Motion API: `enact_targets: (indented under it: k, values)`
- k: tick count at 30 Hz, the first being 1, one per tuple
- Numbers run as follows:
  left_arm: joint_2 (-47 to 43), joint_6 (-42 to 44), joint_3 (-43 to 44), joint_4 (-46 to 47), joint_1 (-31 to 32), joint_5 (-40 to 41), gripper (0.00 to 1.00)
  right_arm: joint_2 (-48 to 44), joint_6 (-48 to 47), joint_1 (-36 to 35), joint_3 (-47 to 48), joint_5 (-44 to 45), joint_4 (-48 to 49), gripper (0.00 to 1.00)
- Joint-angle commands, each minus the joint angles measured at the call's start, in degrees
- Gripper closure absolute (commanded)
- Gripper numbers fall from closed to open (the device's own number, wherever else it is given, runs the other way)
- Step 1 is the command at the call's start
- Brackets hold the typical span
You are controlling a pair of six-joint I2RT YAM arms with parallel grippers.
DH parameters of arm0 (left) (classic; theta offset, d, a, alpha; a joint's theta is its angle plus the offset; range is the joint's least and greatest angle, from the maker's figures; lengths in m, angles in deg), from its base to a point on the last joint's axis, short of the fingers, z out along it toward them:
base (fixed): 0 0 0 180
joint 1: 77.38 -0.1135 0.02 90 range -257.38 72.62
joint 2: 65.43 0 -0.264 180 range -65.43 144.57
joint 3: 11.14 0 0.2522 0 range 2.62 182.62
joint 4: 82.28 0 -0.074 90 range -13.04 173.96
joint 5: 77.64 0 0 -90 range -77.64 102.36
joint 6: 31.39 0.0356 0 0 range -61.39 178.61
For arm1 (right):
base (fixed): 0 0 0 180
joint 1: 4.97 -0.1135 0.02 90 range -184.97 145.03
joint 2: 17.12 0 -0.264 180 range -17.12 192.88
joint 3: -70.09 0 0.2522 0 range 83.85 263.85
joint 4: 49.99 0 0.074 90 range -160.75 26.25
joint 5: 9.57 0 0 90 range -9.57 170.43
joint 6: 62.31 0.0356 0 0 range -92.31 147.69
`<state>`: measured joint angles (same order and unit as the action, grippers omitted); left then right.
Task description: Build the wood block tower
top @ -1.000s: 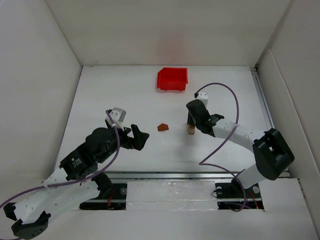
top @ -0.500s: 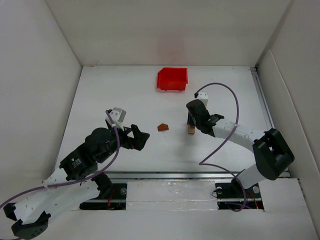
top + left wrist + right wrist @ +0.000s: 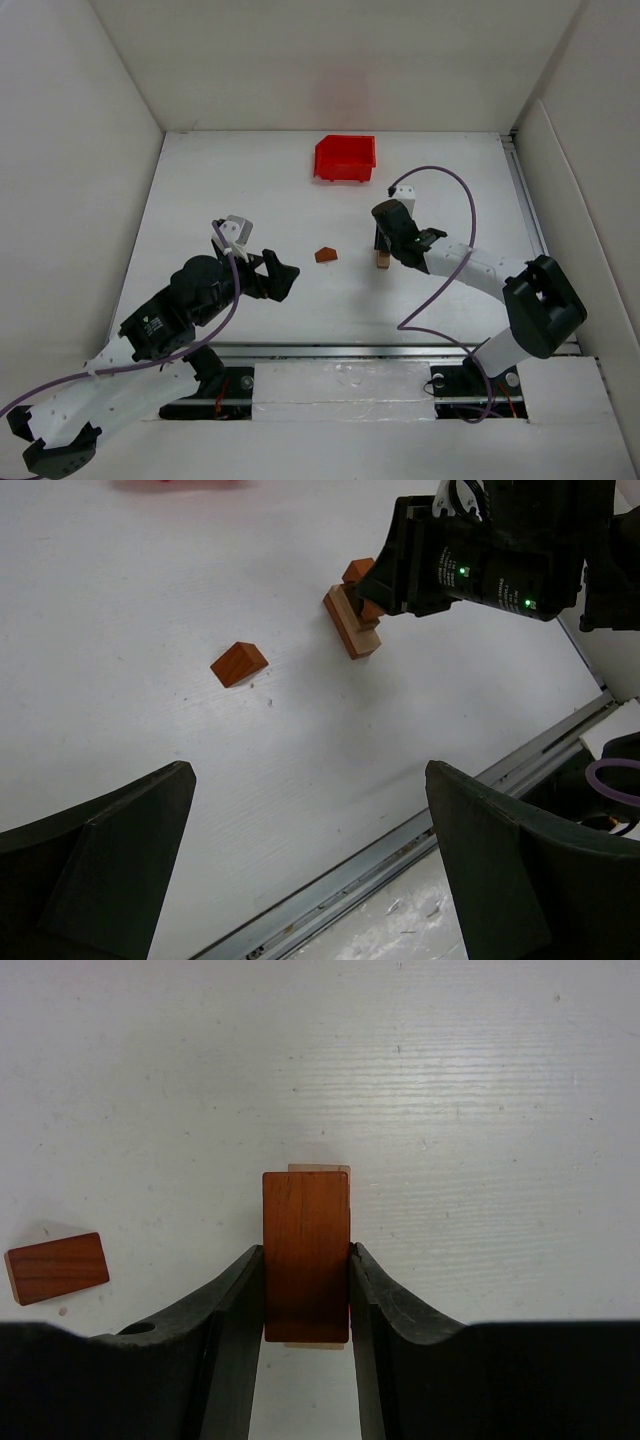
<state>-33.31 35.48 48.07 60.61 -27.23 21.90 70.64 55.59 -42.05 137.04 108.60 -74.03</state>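
Observation:
My right gripper (image 3: 306, 1250) is shut on an orange-brown block (image 3: 306, 1255) and holds it directly over a light tan block (image 3: 318, 1169), which shows only as slivers at its ends. In the left wrist view the tan block (image 3: 350, 630) lies flat with the held block (image 3: 358, 573) on or just above it. I cannot tell whether they touch. A reddish-brown block with a peaked end (image 3: 326, 255) lies alone to the left; it also shows in the left wrist view (image 3: 239, 664) and the right wrist view (image 3: 56, 1268). My left gripper (image 3: 283, 275) is open and empty, left of that block.
A red plastic bin (image 3: 345, 158) stands at the back of the table. White walls close in the left, right and back. A metal rail (image 3: 400, 850) runs along the near edge. The right arm's purple cable (image 3: 455, 185) loops above the table.

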Motion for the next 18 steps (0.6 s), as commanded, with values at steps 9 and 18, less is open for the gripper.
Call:
enact_targets:
  k: [9,18]
  values:
    - [-0.3,0.9,-0.5,2.6,0.0,-0.8,0.01,-0.1,0.2,0.3,0.9,1.6,0.9,0.62]
    - [-0.4,0.9,-0.5,2.7,0.0,-1.0,0.01,-0.7,0.4,-0.2,0.5,2.6,0.8,0.54]
